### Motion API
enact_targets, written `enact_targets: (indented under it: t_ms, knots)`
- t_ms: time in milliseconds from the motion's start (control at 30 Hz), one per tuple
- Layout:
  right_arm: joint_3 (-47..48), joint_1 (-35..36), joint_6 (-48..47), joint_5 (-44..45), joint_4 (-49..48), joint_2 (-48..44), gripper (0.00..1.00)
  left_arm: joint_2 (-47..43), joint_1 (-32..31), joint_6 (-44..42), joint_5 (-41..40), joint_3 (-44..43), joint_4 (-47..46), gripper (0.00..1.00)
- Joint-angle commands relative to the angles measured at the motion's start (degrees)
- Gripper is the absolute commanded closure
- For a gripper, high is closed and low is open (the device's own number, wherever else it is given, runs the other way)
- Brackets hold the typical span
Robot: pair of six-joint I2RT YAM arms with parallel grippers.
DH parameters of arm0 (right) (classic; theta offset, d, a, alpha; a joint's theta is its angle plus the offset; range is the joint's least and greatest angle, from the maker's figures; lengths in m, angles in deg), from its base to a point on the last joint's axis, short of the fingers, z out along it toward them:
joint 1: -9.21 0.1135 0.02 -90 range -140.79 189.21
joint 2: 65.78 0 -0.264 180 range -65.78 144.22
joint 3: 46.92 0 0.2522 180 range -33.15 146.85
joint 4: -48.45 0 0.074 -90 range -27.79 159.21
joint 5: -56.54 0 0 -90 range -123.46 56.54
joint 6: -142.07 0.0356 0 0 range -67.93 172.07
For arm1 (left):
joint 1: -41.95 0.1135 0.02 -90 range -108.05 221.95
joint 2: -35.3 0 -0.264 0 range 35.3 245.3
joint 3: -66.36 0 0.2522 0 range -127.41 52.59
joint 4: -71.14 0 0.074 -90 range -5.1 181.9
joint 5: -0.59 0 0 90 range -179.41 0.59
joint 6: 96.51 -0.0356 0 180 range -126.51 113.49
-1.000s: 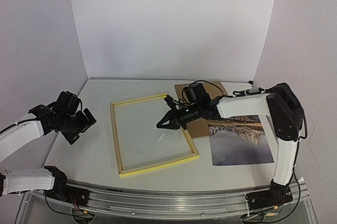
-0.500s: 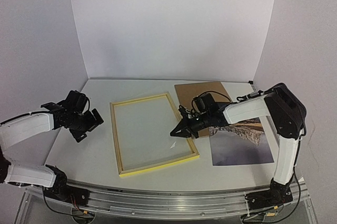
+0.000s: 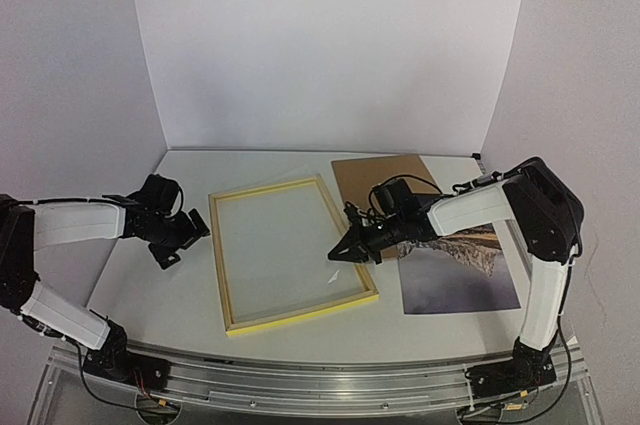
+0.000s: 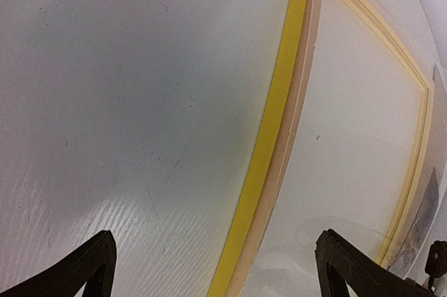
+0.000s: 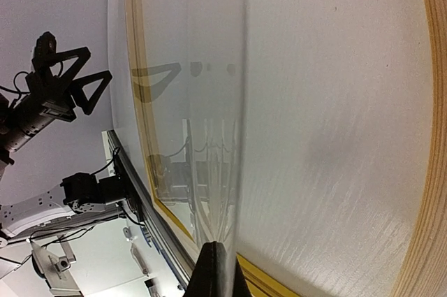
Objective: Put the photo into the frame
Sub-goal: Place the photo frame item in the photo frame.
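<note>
While the frame (image 3: pixel 221 260) lies flat at mid-table, its long sides running away from the arm bases, the photo (image 3: pixel 450 287) is outside it. The photo rests picture side up on the table (image 3: pixel 150 290), just right of the frame's right edge, and the right arm crosses over its far part. A brown backing board (image 3: pixel 365 170) lies beyond the photo, against the frame's far right corner.

Right gripper (image 3: pixel 334 256): fingers pressed together, a clear sheet held between them. It is positioned over the frame's right side, tip pointing toward the pane near the right rail. The right wrist view shows the closed tip (image 5: pixel 216 269) low over the pane, with the yellow rail (image 5: pixel 421 171) alongside.

Left gripper (image 3: pixel 178 238): fingers spread wide, holding nothing. It sits just left of the frame's left rail. In the left wrist view, the two dark fingers (image 4: pixel 89 272) show at the bottom corners, and the yellow rail (image 4: pixel 271 133) runs up between them. The fingers touch neither the table nor the rail.

Frame interior: pane visible, no print inside.
</note>
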Motion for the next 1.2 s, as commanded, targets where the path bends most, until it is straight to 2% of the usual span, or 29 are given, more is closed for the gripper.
enact_targets:
  t_ms: [0, 367, 700, 1000, 1167]
  knots:
    - [-0.88, -0.11, -1.01, 0.06, -1.68, -2.41, 1.00, 4.29, 0.72, 1.83, 1.74, -2.10, -5.74, 0.00]
    - [-2.20, -0.10, 0.21, -0.80, -2.24, -2.22, 1.00, 12.71, 0.95, 6.02, 3.84, -5.83, -11.50, 0.01]
    - [-3.50, -0.18, 3.78, 1.20, -2.16, -3.16, 1.00, 14.87, 0.97, 10.36, 1.71, -7.98, -14.00, 0.00]
    - [-1.97, -0.29, 3.34, -0.75, -2.21, -1.45, 1.00, 19.58, 1.23, 8.38, 1.57, -12.79, -13.45, 0.00]
    - [-2.25, -0.43, 3.73, -4.82, -2.15, -1.24, 1.00, 22.88, 1.63, 7.96, 2.98, -15.20, -13.91, 0.00]
